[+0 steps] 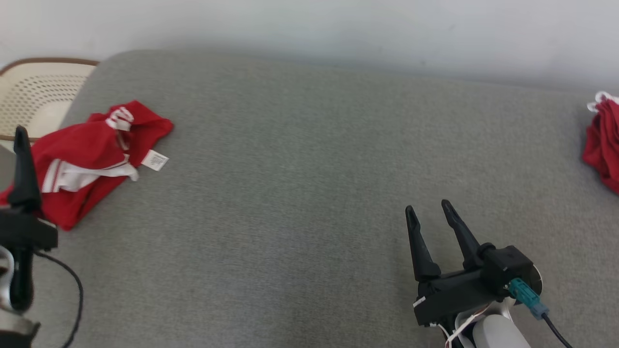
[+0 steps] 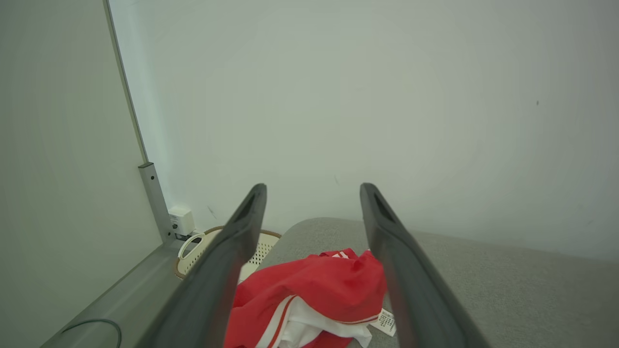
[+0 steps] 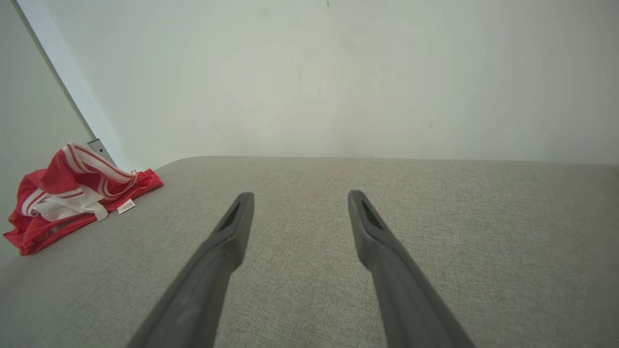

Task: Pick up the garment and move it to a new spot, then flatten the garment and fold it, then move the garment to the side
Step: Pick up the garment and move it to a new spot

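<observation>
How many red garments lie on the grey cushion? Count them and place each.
2. One crumpled red garment lies at the cushion's left end, by the cream basket. A second red garment sits at the right edge, cut off by the frame; more may lie beyond.

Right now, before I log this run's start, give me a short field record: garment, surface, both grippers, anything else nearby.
garment: crumpled red cloth garment with white stripes, lying at the cushion's left end, not held
surface: grey woven fabric cushion
left gripper: open, fingers pointed toward the garment
right gripper: open, over bare cushion
nearby: second red cloth bundle at right edge; cream perforated basket beyond the left end
</observation>
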Controlling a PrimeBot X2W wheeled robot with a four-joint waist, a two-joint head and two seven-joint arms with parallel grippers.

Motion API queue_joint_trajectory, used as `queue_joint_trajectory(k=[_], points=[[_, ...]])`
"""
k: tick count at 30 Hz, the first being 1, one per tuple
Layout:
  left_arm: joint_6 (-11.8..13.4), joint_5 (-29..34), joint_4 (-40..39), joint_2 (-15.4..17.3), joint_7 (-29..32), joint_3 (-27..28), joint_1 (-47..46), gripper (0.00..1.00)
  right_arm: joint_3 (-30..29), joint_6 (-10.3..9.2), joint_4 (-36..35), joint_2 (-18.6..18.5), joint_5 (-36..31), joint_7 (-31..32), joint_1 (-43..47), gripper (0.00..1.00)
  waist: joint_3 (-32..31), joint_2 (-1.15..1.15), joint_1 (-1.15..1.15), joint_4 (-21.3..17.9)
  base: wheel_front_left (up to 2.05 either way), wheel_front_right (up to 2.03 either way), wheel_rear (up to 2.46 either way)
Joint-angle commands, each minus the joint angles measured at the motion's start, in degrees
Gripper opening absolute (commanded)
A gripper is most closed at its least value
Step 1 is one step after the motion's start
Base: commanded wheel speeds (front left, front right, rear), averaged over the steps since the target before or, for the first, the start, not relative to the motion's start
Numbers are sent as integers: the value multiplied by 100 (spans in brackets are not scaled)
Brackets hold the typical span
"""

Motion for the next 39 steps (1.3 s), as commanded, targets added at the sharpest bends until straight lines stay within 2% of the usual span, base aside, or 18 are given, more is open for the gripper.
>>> queue_joint_trajectory(k=[1,13,22,30,39], points=[[-11,-15,48,74,17,-2,-81,100,9,0,-33,-21,-39,-3,-76,100,523,-1,-1,-520,0,0,0],[-298,-258,1310,514,616,-286,-1337,100,51,0,-119,22,7,-3,-377,100,980,-1,-1,-923,0,0,0],[-255,-62,2466,864,909,-493,-1699,100,38,0,-163,38,-8,-3,-485,100,1321,-1,-1,-1130,0,0,0],[-336,-164,3583,961,1106,-621,-1895,100,90,0,-152,31,-38,-3,-597,100,1494,-1,-1,-1238,0,0,0],[-354,-267,4432,912,1293,-679,-2153,100,118,0,-101,-25,-51,-3,-677,100,1554,-1,-1,-1323,0,0,0]])
